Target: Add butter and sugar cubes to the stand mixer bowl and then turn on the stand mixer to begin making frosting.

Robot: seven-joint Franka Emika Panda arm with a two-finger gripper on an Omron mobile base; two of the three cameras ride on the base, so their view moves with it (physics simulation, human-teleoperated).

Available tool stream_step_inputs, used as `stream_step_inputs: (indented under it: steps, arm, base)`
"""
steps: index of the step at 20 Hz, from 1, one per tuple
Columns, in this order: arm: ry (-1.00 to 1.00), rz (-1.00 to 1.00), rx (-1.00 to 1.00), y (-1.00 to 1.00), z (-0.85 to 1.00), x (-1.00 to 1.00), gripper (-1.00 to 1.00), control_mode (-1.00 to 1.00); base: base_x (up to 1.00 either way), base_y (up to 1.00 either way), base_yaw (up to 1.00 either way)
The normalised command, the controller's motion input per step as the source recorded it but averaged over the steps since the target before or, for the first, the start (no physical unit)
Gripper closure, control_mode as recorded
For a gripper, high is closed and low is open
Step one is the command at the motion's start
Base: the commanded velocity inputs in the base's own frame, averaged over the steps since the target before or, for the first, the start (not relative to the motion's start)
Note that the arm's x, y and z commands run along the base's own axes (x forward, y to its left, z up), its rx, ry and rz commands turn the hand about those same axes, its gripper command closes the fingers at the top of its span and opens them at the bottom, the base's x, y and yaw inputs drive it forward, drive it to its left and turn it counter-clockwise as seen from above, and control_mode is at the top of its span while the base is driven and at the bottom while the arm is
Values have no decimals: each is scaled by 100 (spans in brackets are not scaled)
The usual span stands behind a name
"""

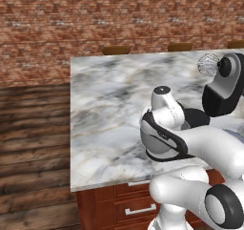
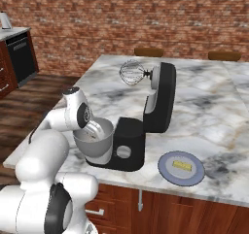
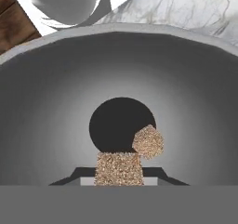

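My gripper hangs over the stand mixer bowl, tips just inside its rim. In the hand view a brown sugar cube sits where the finger tips should show, so I cannot tell whether the jaws grip it or how wide they stand. A second cube lies just beyond, on the bowl floor. Bowl walls curve close around. The stand mixer head is tilted up behind. The butter rests on a plate, well off past the mixer base, near the counter edge.

Blue-grey plate on marble counter
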Motion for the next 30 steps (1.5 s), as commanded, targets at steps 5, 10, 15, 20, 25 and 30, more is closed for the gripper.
stream_step_inputs:
  steps: [5, 10, 15, 20, 25, 30]
  arm:
    - [-1, 0, 0, -1, -3, -1, -100, -100]
    - [-7, 0, 0, -1, 32, -20, -100, -100]
    - [-9, 0, 0, 0, 81, -43, -100, -100]
    - [-3, 0, 2, -30, 60, -86, -100, -100]
    - [0, 0, 17, -69, 34, -100, -100, -100]
    - [0, 3, 17, -82, 14, -100, -100, -100]
  base:
    - [0, 0, 0]
    - [0, 0, 0]
    - [0, 0, 0]
    - [0, 0, 0]
    - [0, 0, 0]
    - [0, 0, 0]
